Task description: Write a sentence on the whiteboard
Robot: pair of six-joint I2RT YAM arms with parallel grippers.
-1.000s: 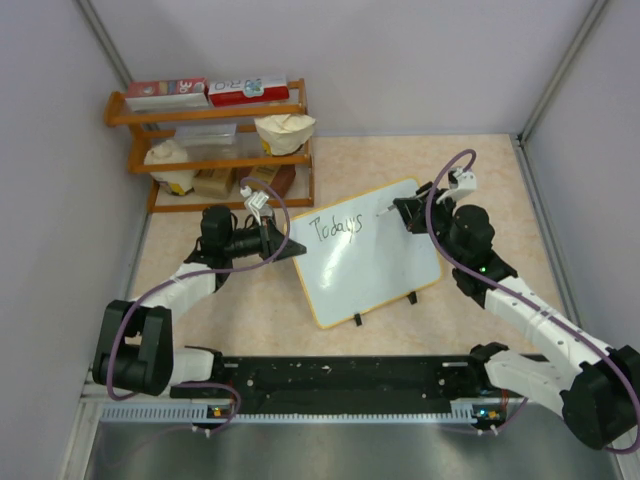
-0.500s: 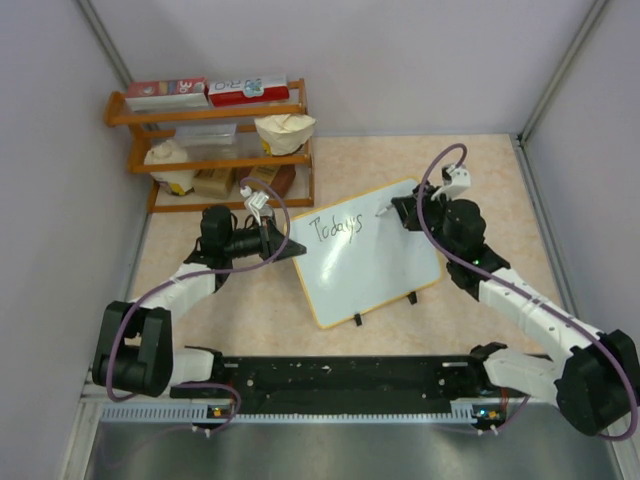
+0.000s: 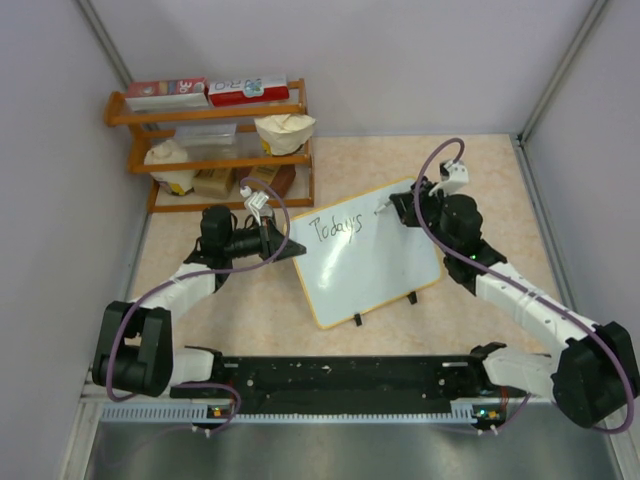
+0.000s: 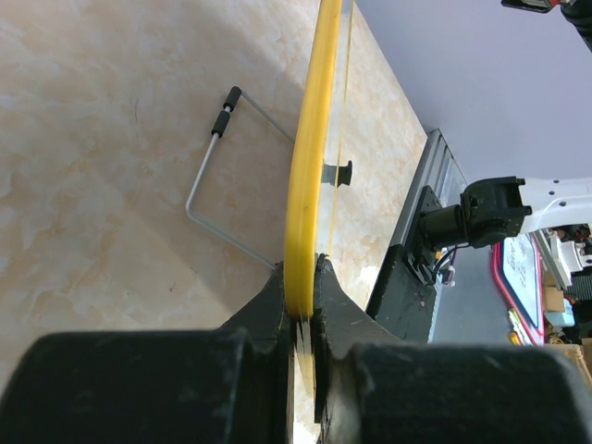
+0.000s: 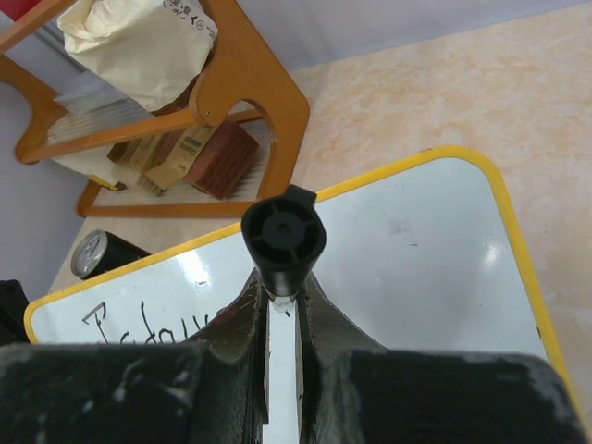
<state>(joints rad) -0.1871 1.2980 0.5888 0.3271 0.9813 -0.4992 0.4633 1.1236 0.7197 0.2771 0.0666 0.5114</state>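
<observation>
Left wrist view: pinched at its rim by the left jaws, the whiteboard [image 4: 310,166] could be levered loose by the marker [image 5: 282,236] clamped in the right jaws.

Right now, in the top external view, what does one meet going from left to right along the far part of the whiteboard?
left tool, shut on the corner of the whiteboard → written word "Today's" → right tool, holding the marker
</observation>
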